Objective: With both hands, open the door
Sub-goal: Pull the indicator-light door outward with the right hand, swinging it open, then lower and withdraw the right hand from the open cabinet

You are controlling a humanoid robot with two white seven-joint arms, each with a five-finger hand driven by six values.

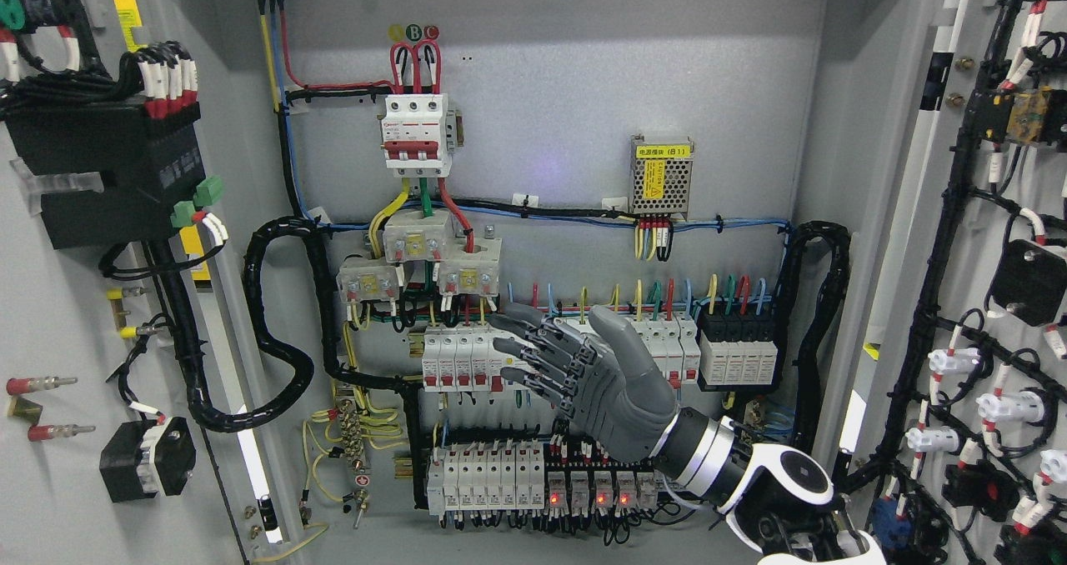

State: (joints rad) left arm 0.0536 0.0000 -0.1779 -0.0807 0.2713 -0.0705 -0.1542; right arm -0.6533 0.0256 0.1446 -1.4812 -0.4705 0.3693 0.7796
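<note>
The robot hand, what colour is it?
Grey, with a black and white wrist; the right robot hand shows in the head view.

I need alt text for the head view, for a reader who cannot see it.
The robot's right hand, fingers spread and holding nothing, reaches toward a row of white breakers inside an open grey electrical cabinet. Both wired cabinet doors, the left door and the right door, stand open.

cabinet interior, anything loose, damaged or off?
No visible damage. The odd part: both doors already stand open, and the right hand is inside the cabinet, fingers spread in front of the middle breaker row, not on a door.
</note>
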